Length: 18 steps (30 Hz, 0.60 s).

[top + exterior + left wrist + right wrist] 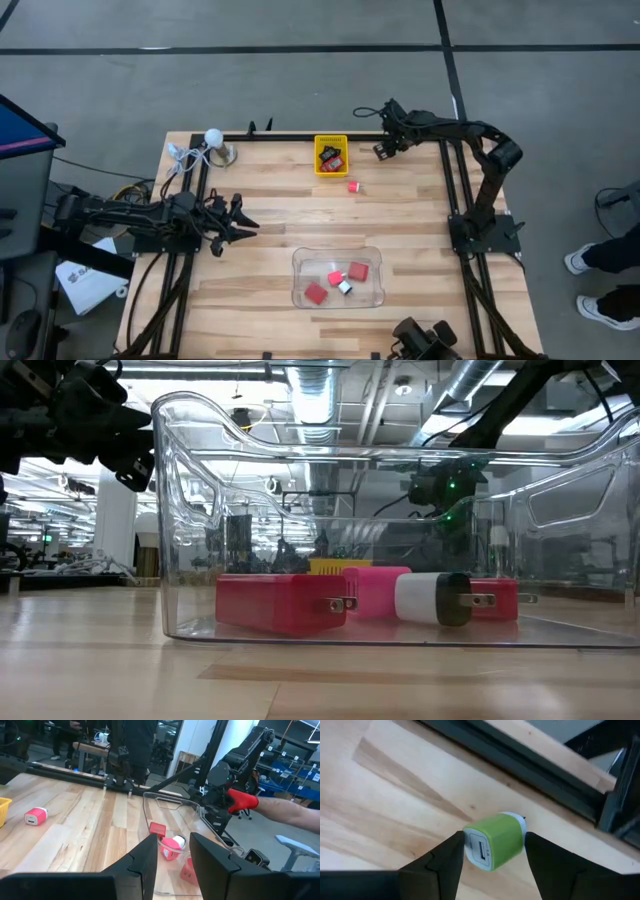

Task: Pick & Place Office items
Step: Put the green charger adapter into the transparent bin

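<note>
A small green block (495,847) with a white end is held in my right gripper by the far rail. My right gripper (495,851) (384,149) points down over it, shut on it. A yellow basket (318,168) holding several office items stands at the far middle. One red block (353,186) lies on the wood beside it. A clear tray (298,262) near the front holds three red blocks (280,603) and a white-and-black one (432,598). My left gripper (171,851) (240,218) is level at the left side, mostly shut, with nothing between its fingers. My right gripper pinches the green block's two opposite sides (470,840) between its two fingers, coming steeply from above. The white end faces one way out of the gap and the USB port the other. Whether the block rests on the wood or hangs just above it, I cannot tell.
The black frame rail (530,767) runs close behind the green block. A white ball with a cord (213,137) sits at the far left corner. A person's arm with a red glove (243,800) shows beyond the table's right side, and feet (600,262) stand there.
</note>
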### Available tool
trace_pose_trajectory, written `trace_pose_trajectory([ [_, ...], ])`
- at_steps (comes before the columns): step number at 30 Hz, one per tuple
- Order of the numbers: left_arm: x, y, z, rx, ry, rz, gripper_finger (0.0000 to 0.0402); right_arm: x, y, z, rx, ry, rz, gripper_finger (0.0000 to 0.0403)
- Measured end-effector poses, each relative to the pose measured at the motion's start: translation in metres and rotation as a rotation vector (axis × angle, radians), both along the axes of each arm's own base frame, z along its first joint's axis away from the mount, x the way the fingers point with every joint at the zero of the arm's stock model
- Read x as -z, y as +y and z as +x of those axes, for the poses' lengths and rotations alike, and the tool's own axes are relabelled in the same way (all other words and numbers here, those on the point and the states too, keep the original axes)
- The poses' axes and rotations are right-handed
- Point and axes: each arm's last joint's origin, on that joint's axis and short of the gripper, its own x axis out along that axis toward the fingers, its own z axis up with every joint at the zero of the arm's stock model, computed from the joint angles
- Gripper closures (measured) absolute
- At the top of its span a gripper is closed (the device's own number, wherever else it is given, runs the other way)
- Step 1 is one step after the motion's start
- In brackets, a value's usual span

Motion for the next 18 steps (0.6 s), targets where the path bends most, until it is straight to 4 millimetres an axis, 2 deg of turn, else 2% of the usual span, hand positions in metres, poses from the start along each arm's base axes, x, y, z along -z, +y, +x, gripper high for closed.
trace_pose_trajectory([
  [10,0.0,0.0,0.0,0.0,0.0,-0.001,0.029,0.003,0.031,0.009,-0.031,0.119,0.132,0.0202],
  [18,0.0,0.0,0.0,0.0,0.003,-0.015,0.0289,0.003,0.078,0.033,-0.135,0.213,0.208,0.0202],
])
